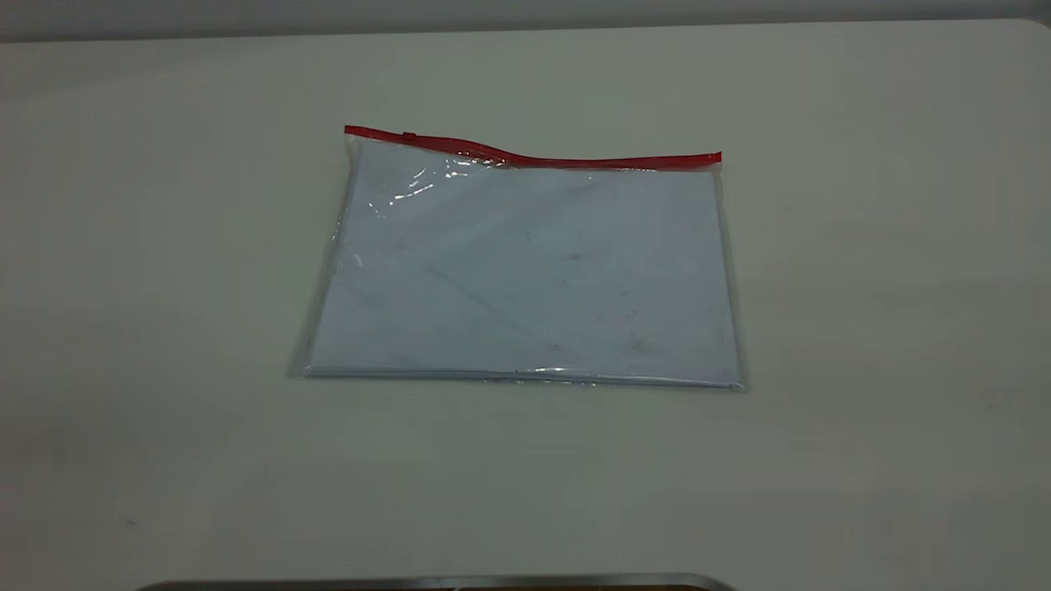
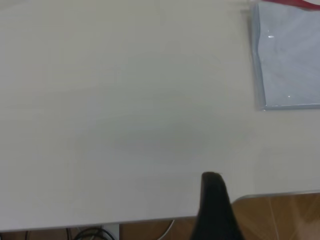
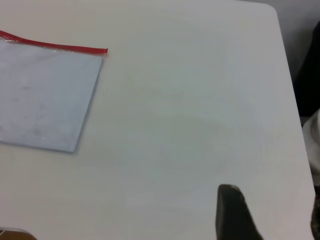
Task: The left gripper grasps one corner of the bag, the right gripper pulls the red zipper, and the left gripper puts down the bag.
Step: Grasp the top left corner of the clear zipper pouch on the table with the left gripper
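Observation:
The bag (image 1: 525,271), a clear pouch with white paper inside, lies flat in the middle of the white table. The red zipper (image 1: 534,156) runs along its far edge, with the small slider tab (image 1: 408,136) near the left end. The red-capped corners are at the far left (image 1: 349,131) and far right (image 1: 718,158). Neither gripper shows in the exterior view. The left gripper (image 2: 215,200) hovers by the table's near edge, far from the bag (image 2: 290,60). The right gripper (image 3: 232,210) hovers over bare table, well away from the bag (image 3: 45,95) and its red corner (image 3: 105,51).
A metal strip (image 1: 427,583) lies along the table's front edge. The left wrist view shows the table edge, wooden floor (image 2: 280,215) and cables (image 2: 90,234) below. The right wrist view shows the table's rounded corner (image 3: 272,10) and a dark gap beyond.

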